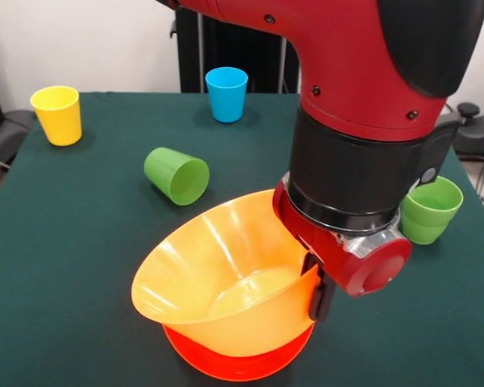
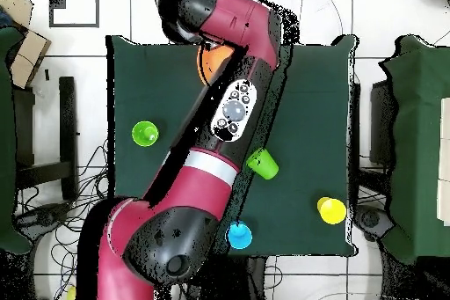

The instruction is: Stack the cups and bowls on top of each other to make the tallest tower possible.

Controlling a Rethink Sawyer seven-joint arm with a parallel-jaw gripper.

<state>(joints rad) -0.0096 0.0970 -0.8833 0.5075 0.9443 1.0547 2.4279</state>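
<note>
Bowls make the tower: a glossy yellow-orange flared plastic bowl [image 1: 226, 278] is held tilted above the orange-red bowl [image 1: 238, 363] at the table's near edge. With the gripper [image 1: 321, 292] clamped on its rim, I judge that letting go while it is tilted could tip it over.

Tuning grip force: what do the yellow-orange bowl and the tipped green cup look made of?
The yellow-orange bowl looks like thin glossy plastic: bright streak highlights, and light seems to glow through its wall. The tipped green cup looks like smooth plastic with a duller sheen. Neither material is certain from looks alone.
</note>
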